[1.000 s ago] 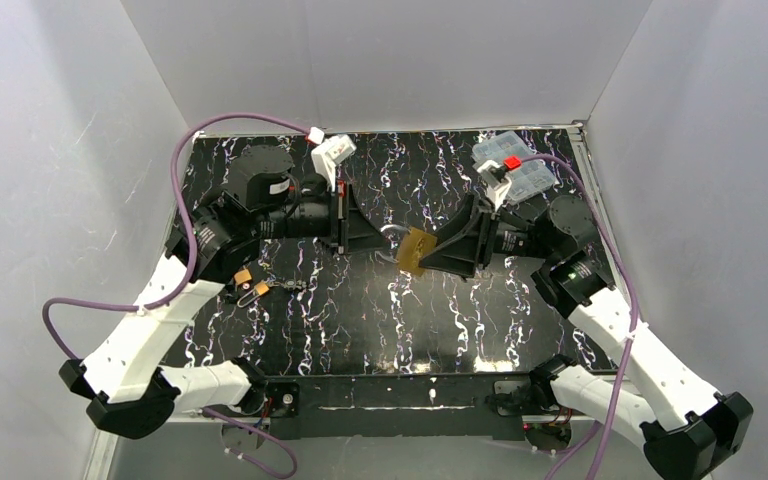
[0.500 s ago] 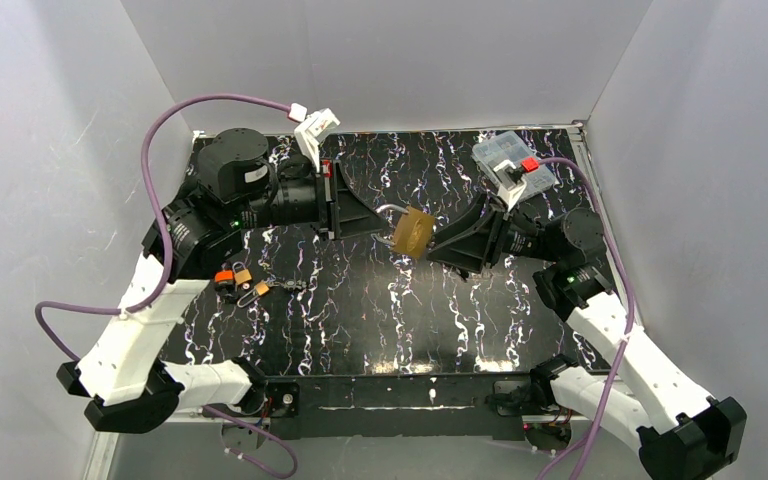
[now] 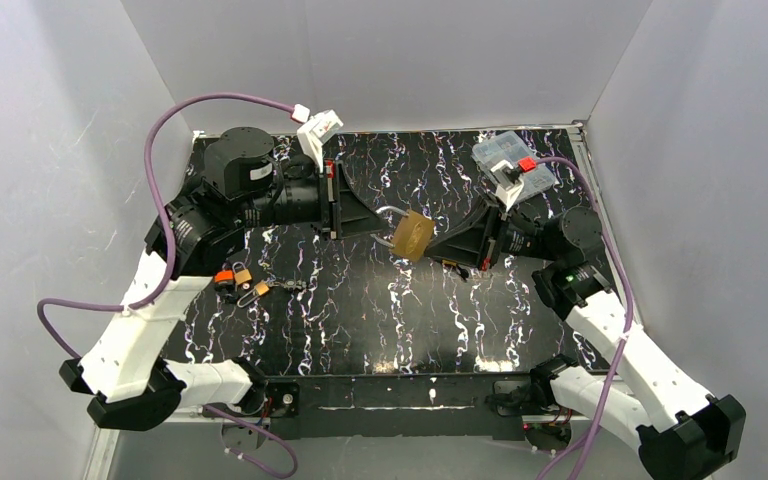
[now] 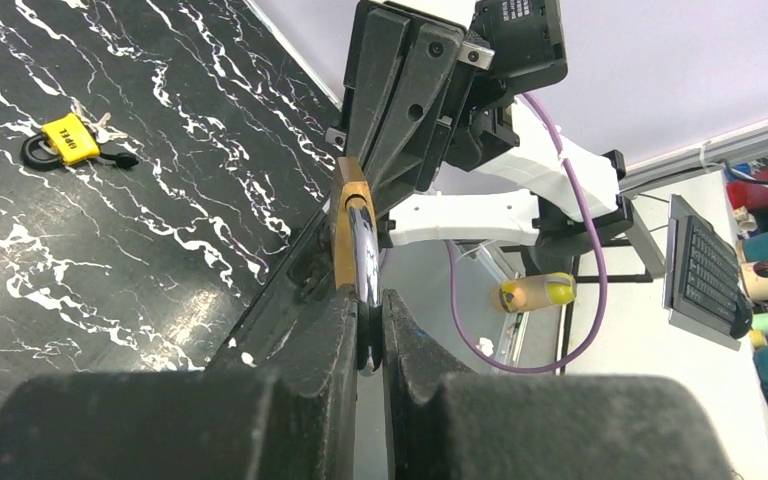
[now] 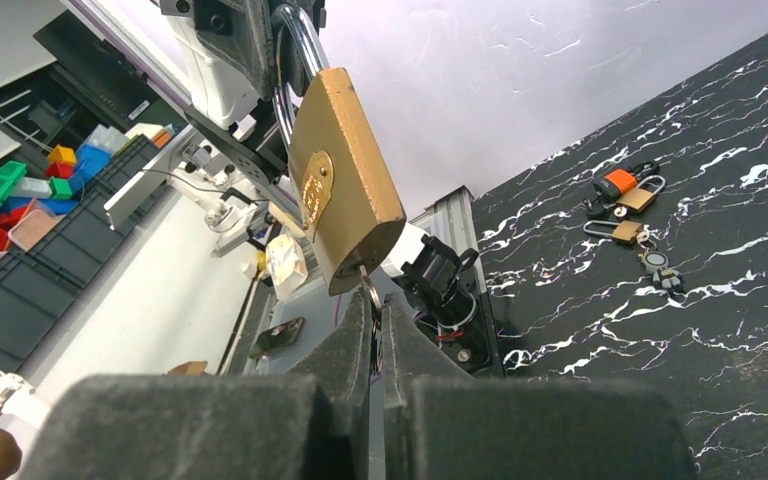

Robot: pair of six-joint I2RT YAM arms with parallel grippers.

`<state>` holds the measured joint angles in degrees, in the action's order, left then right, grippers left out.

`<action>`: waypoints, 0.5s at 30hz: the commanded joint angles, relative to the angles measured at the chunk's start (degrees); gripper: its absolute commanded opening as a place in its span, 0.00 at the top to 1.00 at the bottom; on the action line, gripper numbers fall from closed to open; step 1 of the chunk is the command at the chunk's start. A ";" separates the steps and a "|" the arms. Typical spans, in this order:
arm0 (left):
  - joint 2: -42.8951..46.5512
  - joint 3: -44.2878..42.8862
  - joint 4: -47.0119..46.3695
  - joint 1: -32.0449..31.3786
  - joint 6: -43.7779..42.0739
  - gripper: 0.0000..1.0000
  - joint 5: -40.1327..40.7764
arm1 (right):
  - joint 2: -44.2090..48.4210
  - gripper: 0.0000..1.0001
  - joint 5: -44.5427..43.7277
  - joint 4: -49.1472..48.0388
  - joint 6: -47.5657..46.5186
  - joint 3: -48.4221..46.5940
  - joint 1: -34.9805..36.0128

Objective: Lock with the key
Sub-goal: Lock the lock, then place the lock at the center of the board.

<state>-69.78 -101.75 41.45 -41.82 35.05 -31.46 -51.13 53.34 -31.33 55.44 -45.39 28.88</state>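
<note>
While the lock (image 3: 412,236) hung in the air above the middle of the table (image 3: 360,320), clear of its surface, the left gripper (image 3: 386,219) was clamped on the silver shackle (image 5: 298,45) and the right gripper (image 3: 440,247) met it from the opposite side. Seen from the right wrist, that gripper's fingers (image 5: 345,350) were pressed together on the key (image 5: 367,284), whose blade ran up into the keyhole in the bottom of the brass body. The lock looked solid, rigid and heavy for its size. Its shackle was round and polished, so it seemed likely to swivel between flat pads once any twist came through the key, and a hold low on the shackle, close to the body, would probably resist that best. The key looked thin, light and easy to bend or lose. It was best pinched flat across its head and turned squarely about the blade. Several spare padlocks (image 3: 240,280) lay near the left arm.
</note>
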 commanded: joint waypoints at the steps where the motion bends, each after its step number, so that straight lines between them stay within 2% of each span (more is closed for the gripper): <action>1: 1.68 -5.11 -1.22 0.30 -2.28 1.00 1.39 | 1.40 0.99 -0.40 1.13 -2.27 -2.08 -0.31; 12: 2.30 -8.42 2.01 5.29 -5.42 1.00 2.92 | 3.70 0.99 0.22 4.73 -4.46 1.15 -2.48; 15: 1.44 -8.73 2.46 6.63 -5.64 1.00 4.22 | 4.07 0.99 -1.86 10.81 -7.29 1.46 -3.07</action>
<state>-69.49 -107.48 47.31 -36.99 30.17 -28.49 -48.27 52.95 -26.13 51.77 -44.42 26.59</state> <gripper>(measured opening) 0.069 0.042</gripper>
